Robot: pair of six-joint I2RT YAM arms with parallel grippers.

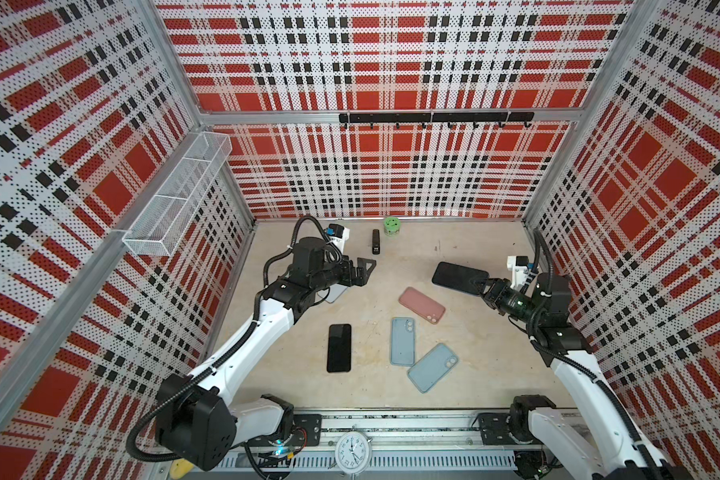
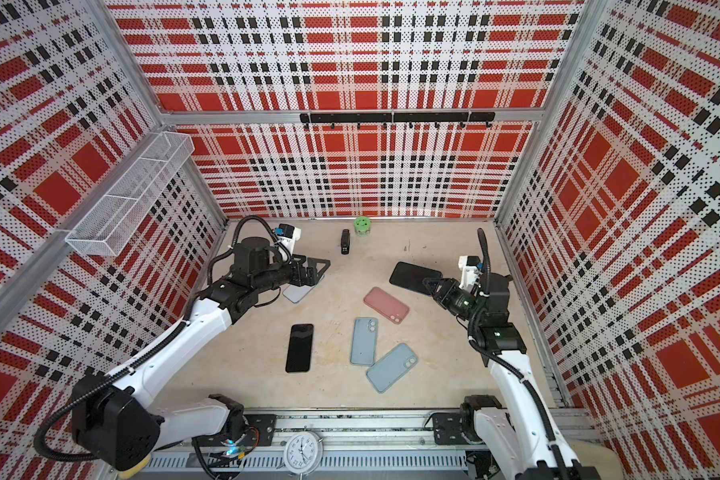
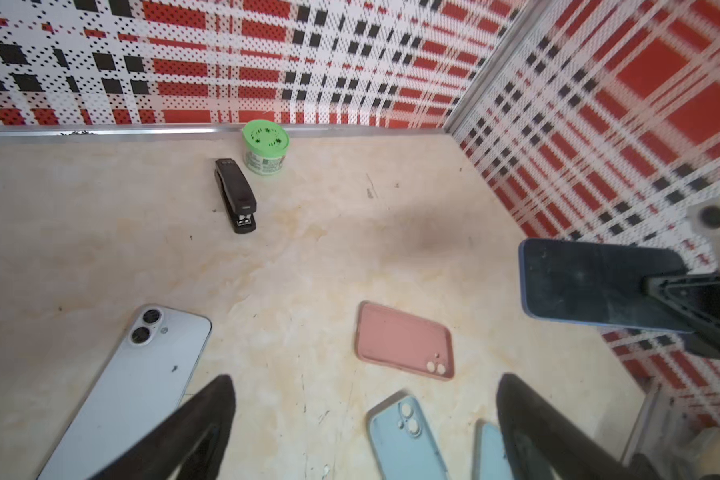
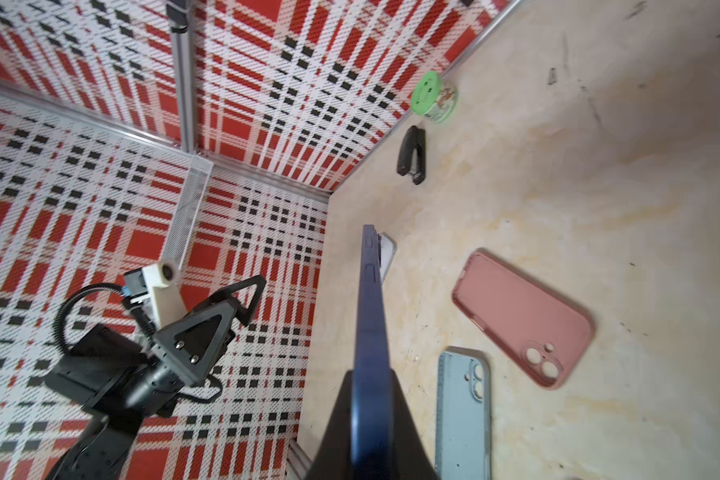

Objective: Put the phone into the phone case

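nearer than the pink case [image 1: 422, 304], a blue case [image 1: 403, 340] and a second blue case [image 1: 432, 368] lie on the surface [image 1: 495, 374], with a black phone [image 1: 339, 348] nearer and left of the pink case. no case shows a phone in it. just beyond the pink case, to its right, the right fingers [image 4: 331, 449] are clamped on a dark blue phone [image 1: 458, 277], lifted off the surface. left of the pink case, the left fingers [image 3: 208, 419] stand wide apart over a white phone [image 3: 142, 374]. the fitting itself, i judge, is all left to do.
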